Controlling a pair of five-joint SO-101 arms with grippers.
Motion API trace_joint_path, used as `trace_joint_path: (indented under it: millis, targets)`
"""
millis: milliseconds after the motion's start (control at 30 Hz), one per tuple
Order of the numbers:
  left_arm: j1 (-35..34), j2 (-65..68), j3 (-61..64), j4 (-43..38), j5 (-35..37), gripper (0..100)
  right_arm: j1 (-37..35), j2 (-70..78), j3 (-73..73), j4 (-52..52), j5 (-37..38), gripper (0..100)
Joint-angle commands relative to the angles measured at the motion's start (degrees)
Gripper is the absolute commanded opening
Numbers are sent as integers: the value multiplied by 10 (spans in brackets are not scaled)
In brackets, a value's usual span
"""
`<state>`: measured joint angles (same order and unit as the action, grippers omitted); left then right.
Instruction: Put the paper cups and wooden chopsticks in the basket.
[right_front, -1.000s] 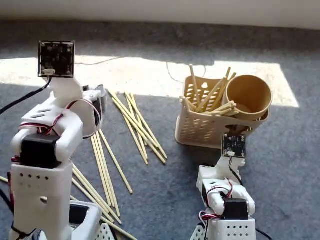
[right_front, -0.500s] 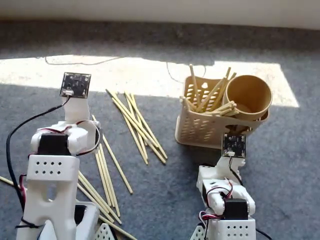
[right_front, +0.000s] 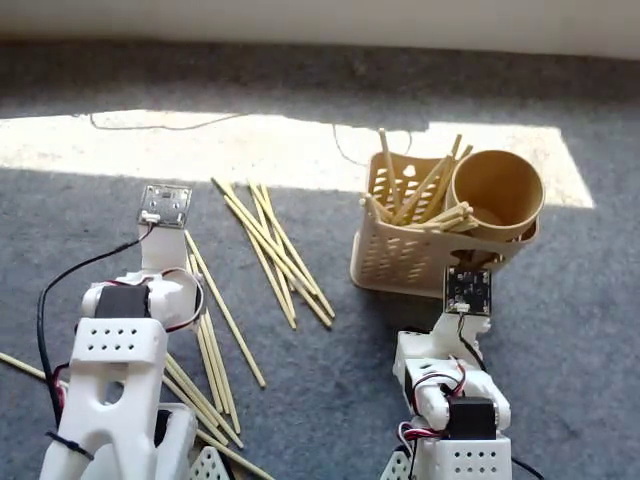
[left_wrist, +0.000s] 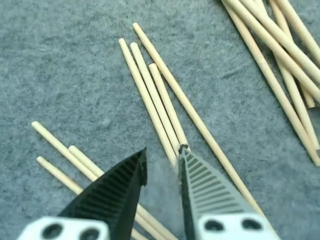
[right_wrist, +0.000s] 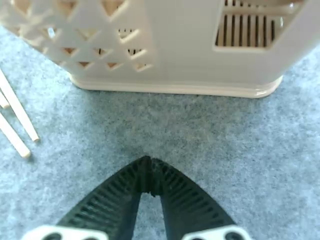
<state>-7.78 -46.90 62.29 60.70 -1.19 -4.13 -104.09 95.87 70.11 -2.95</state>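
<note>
A cream lattice basket (right_front: 395, 262) stands right of centre and holds a tan paper cup (right_front: 497, 192) and several wooden chopsticks (right_front: 415, 200). More chopsticks (right_front: 275, 250) lie loose on the grey carpet, with another bunch (right_front: 210, 345) beside the left arm (right_front: 125, 340). My left gripper (left_wrist: 162, 151) hangs just above a row of chopsticks (left_wrist: 155, 100), open by a narrow gap, with nothing between its fingers. My right gripper (right_wrist: 150, 165) is shut and empty, low over the carpet just in front of the basket wall (right_wrist: 175, 50).
Two chopstick ends (right_wrist: 15, 125) lie to one side of the right gripper. A bright sunlit strip (right_front: 250, 150) crosses the carpet behind the basket, with thin cables on it. The right arm's base (right_front: 455, 420) sits at the near edge, close to the basket.
The left arm has dropped lower, its wrist camera now over the chopsticks beside it. The right arm, basket and cup have not moved.
</note>
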Motion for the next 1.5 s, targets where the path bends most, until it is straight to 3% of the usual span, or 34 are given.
trace_joint_path:
  millis: [0,700,1067,1467]
  targets:
    - [-6,-4,10,-33,-4,115,-4,-1,59,4,5,8]
    - [-3,3,60,-106,-2,114,-4,-1,59,4,5,8]
    - [-4,276,-79,-133,0,91,-4,-1,59,4,5,8]
    - [2,400,-186,-63,30,67,-4,-1,59,4,5,8]
